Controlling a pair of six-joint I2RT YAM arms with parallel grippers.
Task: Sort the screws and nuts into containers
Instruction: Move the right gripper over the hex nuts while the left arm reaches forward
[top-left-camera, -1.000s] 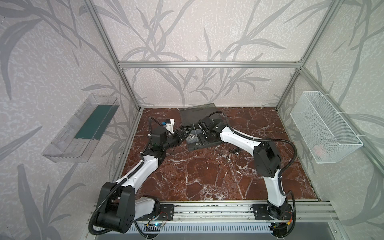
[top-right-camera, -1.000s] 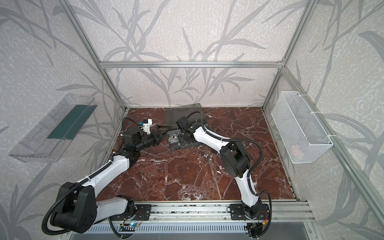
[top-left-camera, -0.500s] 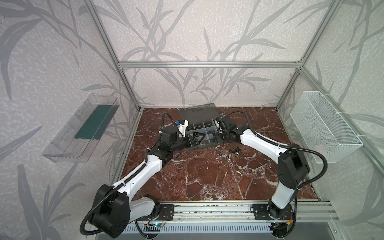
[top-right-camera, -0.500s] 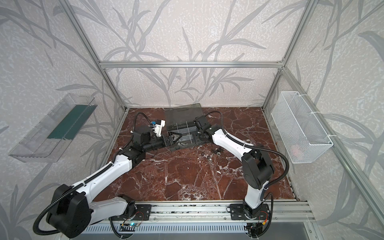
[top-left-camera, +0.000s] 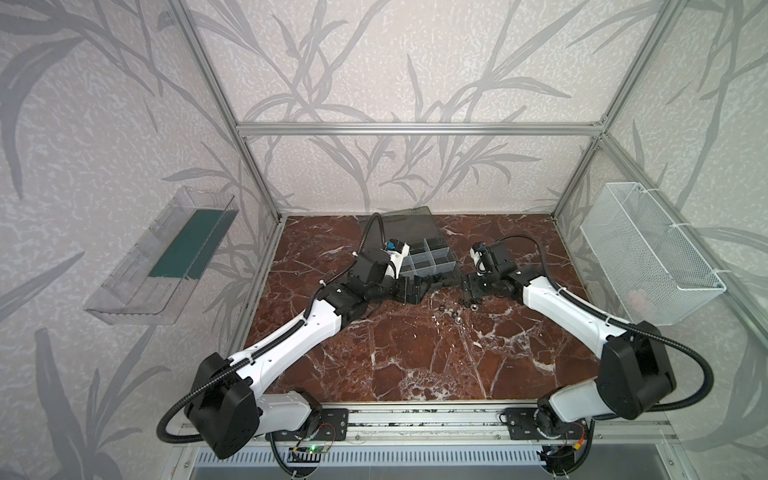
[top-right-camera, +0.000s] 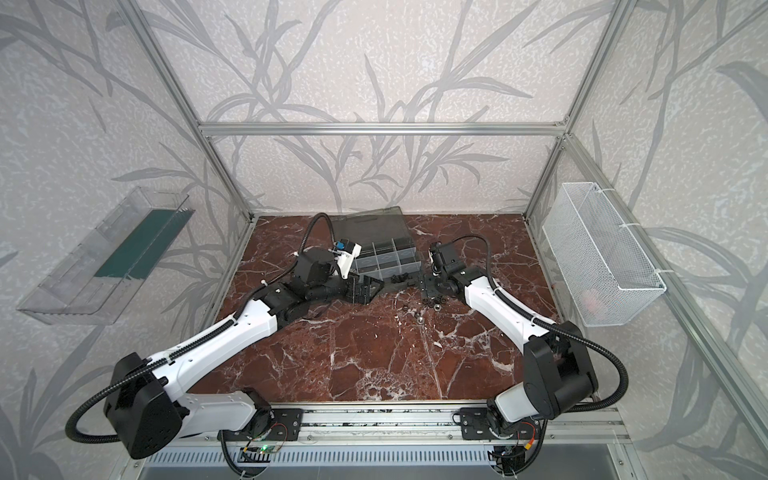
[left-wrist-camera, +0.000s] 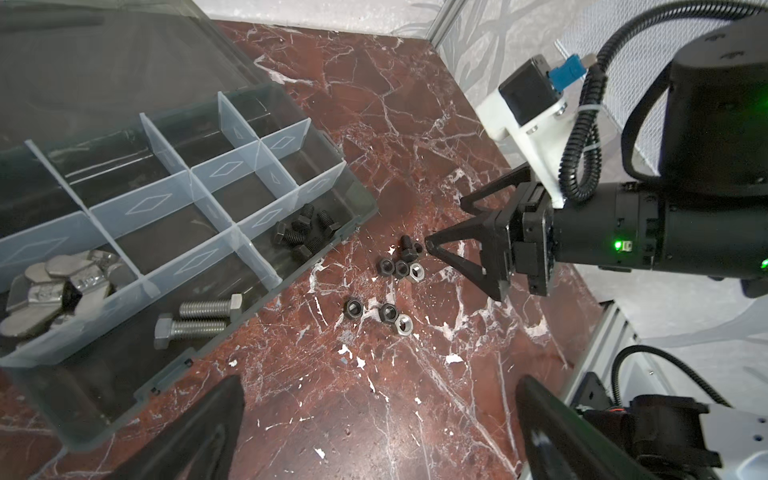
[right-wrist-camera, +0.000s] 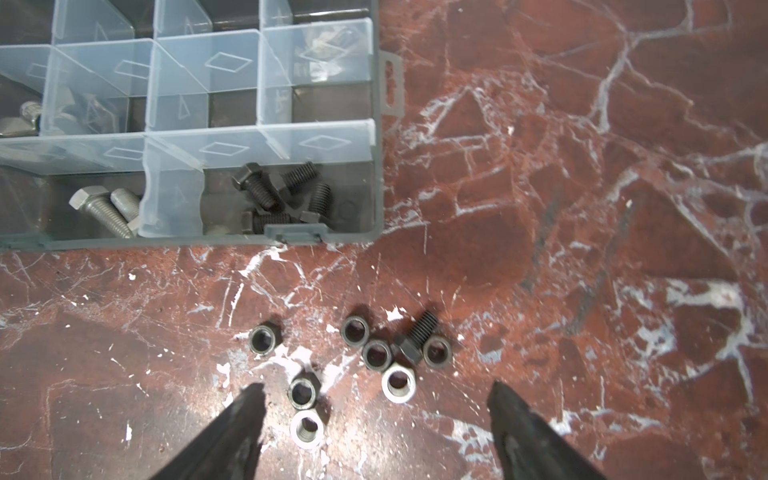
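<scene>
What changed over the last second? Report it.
The right gripper withdrew rightward from over the dark grey plastic organizer case and now hangs, fingers open, over the loose black and silver hex nuts. The left gripper swung right to the case's front. Case and nuts stayed put.

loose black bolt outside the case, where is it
In the right wrist view the loose black bolt lies on the tabletop among black nuts, on the right arm's side just off the organizer case, ahead of the right gripper.
</scene>
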